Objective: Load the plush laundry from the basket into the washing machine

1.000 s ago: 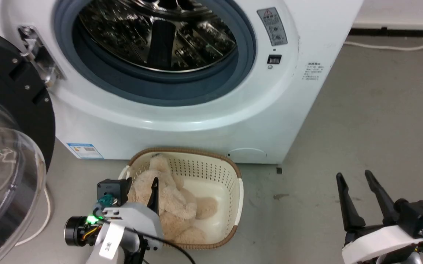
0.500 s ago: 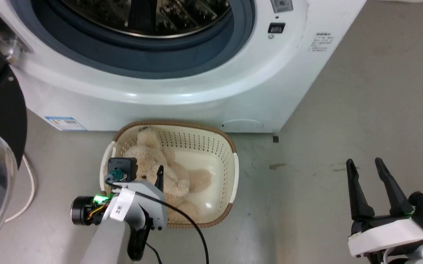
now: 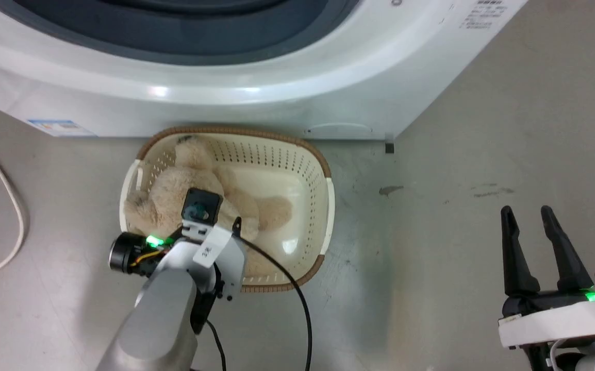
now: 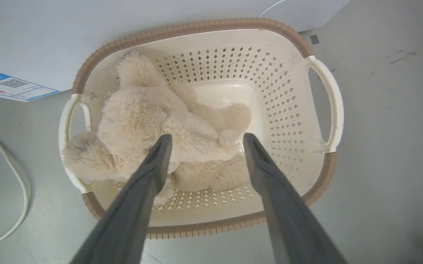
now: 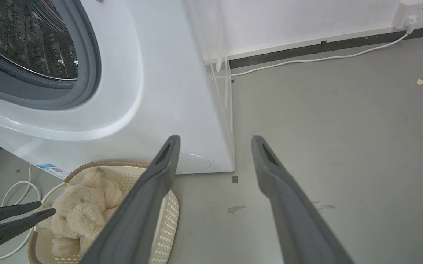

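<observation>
Plush laundry looks soft, light and squishy, slumped in the left end of the basket right by the washing machine. Left gripper hovers over it, jaws spread wide, nothing held. I'd pinch the fat torso, not a floppy limb. Right gripper is parted too, empty, well off to the side.

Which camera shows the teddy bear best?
The left wrist view: the bear lies close and nearly whole in the basket. In the head view the left arm hides part; the right wrist view shows it small, low left.
</observation>
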Robot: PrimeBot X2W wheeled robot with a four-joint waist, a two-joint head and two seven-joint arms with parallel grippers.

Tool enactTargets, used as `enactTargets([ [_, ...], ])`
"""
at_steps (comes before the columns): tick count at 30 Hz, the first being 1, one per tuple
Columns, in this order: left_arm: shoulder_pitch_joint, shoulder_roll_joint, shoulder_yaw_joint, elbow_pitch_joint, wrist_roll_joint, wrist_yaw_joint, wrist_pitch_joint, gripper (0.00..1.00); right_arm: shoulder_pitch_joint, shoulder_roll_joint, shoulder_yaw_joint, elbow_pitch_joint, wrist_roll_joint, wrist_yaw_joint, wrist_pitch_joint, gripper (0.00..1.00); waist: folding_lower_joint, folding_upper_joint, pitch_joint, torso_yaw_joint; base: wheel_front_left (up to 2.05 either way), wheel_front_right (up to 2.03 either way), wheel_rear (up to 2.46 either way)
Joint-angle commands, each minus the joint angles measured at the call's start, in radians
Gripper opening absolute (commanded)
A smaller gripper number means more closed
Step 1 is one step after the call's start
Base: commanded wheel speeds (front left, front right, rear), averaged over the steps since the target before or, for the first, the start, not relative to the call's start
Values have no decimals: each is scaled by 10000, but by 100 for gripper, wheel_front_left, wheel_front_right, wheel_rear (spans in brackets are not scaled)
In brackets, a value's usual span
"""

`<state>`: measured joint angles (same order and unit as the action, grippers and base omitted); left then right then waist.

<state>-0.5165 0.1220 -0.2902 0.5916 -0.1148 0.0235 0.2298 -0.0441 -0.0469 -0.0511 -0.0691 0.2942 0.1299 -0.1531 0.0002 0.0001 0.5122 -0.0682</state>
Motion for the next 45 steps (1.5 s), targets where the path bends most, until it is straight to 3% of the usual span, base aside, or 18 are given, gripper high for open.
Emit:
enactTargets([
  [1, -392, 120, -145, 235, 2, -8, 105, 100, -193, -21, -15, -93, 177, 5, -118, 100, -2, -1, 350, -9, 0, 0, 0],
  [16, -1777, 330, -418, 1305, -534, 435, 792, 100, -414, -25, -9, -375, 854, 6, -411, 100, -2, -1, 1794, -228, 0, 0, 0],
  [27, -2636, 248, 218, 1955, -1666, 1558, 997, 100, -569, -28, 72, -533, 1382, 7, -641, 100, -2, -1, 2848, -382, 0, 0, 0],
  [33, -3041, 229, 747, 2133, -2341, 2284, 499, 100, -682, -29, 228, -578, 1675, 7, -766, 100, -2, -1, 3351, -518, 0, 0, 0],
  [41, -3538, 306, 482, 2670, -2469, 2869, 480, 100, -784, -31, 351, -663, 2064, 7, -934, 100, -2, -1, 4013, -678, 0, 0, 0],
  [42, -3604, 303, 422, 2741, -2482, 2904, 518, 87, -801, -32, 345, -672, 2114, 7, -955, 100, -2, -1, 4082, -680, 0, 0, 0],
  [43, -3679, 304, 339, 2779, -2473, 2910, 501, 22, -816, -32, 349, -670, 2171, 8, -975, 100, -2, -1, 4153, -673, 0, 0, 0],
  [44, -3754, 298, 259, 2835, -2477, 2907, 524, 0, -834, -32, 361, -658, 2211, 8, -996, 100, -2, -1, 4217, -657, 0, 0, 0],
  [45, -3828, 286, 183, 2914, -2491, 2913, 596, 0, -857, -32, 376, -644, 2244, 8, -1017, 100, -2, -1, 4272, -635, 0, 0, 0],
])
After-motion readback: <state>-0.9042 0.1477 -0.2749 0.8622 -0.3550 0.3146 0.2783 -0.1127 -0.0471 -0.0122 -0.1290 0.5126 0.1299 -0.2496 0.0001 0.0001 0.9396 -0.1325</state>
